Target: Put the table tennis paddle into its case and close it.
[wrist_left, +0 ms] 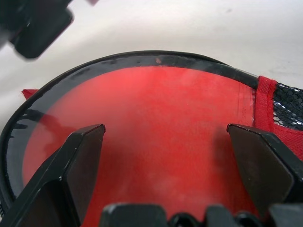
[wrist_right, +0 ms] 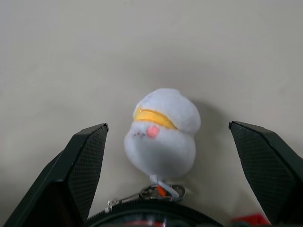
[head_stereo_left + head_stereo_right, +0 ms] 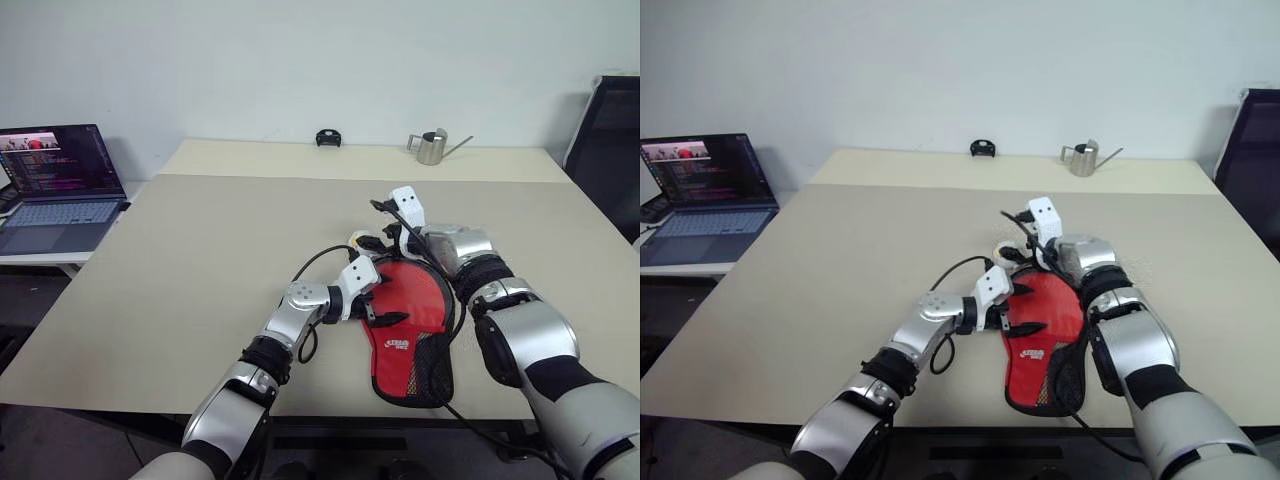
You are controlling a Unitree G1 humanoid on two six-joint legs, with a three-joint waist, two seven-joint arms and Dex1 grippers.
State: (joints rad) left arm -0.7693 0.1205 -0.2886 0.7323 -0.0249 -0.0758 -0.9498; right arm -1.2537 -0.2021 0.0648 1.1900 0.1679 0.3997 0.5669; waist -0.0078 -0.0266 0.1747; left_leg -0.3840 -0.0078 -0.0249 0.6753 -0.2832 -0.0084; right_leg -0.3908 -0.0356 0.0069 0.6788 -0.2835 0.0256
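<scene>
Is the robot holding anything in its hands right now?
No. Both the left gripper and the right gripper are open, hovering by the case without gripping it.

Paddle case flat on the table, near its front edge

The case (image 3: 405,335) is a flat, paddle-shaped pouch lying on the beige table (image 3: 200,270) with its round end away from the front edge and its narrow end pointing toward that edge. Its upper face is a red panel with a small white print near the middle; a black zipper rim runs around the round end, and a black mesh pocket covers the narrow end and 1 side. Whether the table tennis paddle is inside cannot be told.
</scene>
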